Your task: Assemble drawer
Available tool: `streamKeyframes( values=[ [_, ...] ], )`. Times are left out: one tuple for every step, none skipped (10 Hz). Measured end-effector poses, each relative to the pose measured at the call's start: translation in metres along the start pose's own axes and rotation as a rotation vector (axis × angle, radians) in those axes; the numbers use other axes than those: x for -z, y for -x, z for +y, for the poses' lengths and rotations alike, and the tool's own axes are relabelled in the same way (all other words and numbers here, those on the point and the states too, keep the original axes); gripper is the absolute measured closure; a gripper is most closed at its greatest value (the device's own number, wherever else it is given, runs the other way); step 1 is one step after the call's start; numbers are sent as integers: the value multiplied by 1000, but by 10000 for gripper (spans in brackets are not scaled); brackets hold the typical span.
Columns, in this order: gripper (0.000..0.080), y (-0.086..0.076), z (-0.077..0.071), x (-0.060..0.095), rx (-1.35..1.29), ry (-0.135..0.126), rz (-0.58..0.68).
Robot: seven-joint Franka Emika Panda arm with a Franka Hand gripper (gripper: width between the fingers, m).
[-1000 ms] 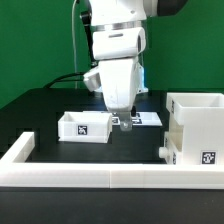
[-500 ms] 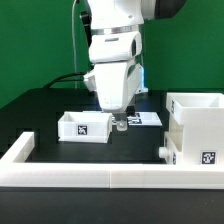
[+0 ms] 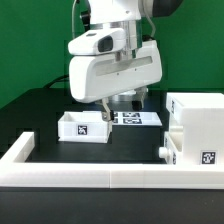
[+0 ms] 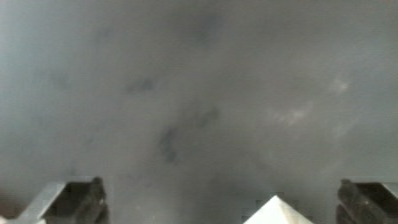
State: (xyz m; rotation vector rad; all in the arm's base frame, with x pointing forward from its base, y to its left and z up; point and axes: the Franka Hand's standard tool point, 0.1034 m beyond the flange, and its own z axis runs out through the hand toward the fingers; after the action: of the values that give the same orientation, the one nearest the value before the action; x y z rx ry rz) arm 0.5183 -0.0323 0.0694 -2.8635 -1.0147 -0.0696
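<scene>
**Exterior view, read from its left to its right.** A white rail (image 3: 60, 172) borders the black tabletop (image 3: 35, 110), in front of and below the gripper (image 3: 121, 104).

The drawer box (image 3: 85, 127) is a small open-topped white tray with a tag on its front wall. It sits upright on the tabletop, just below the gripper and toward the exterior view's left of it. Nothing touches it.

The gripper hangs under the broad white hand of the arm (image 3: 112, 70), clear of the tabletop.

**Wrist view.** The gripper (image 4: 217, 203) shows two dark fingertips (image 4: 71, 203) set far apart with nothing between them, so it is released and empty. Most of this view is grey blur.

**Exterior view, continued.** The marker board (image 3: 138, 118) lies just below and behind the gripper. Lower, toward the exterior view's right of the gripper, a small white knob (image 3: 165, 152) stands just beside the cabinet (image 3: 197, 125). The cabinet is the large white flat-topped housing, well apart from the drawer box.

**Hazards (judgement).**
- The gripper is close above the drawer box's far wall. A descent slightly off line could set a fingertip on the rim and shove or tip the light tray instead of straddling the wall.
- The hand is wide. A low sweep toward the cabinet could clip its near wall or topple the knob.
</scene>
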Motion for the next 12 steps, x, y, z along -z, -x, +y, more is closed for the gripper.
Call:
streamKeyframes(
  values=[
    [150,-1,-1,-1,-59,-4,3],
    [150,-2,-1,-1,-96,-5,4],
    [150,-2,-2,-1,-164,-10,7],
    [150,-3,-3,-1,-216,-12,8],
    [150,-2,-4,-1,-291,-16,10],
    [150,5,-7,-1,-371,-5,16],
    [150,15,-13,-2,-450,4,18],
    [150,22,-21,-3,-534,11,15],
    [150,23,-29,0,-556,30,11],
    [150,33,-26,0,-523,39,19],
    [150,44,-23,-1,-526,47,29],
    [150,42,-25,-1,-523,44,27]
  ],
)
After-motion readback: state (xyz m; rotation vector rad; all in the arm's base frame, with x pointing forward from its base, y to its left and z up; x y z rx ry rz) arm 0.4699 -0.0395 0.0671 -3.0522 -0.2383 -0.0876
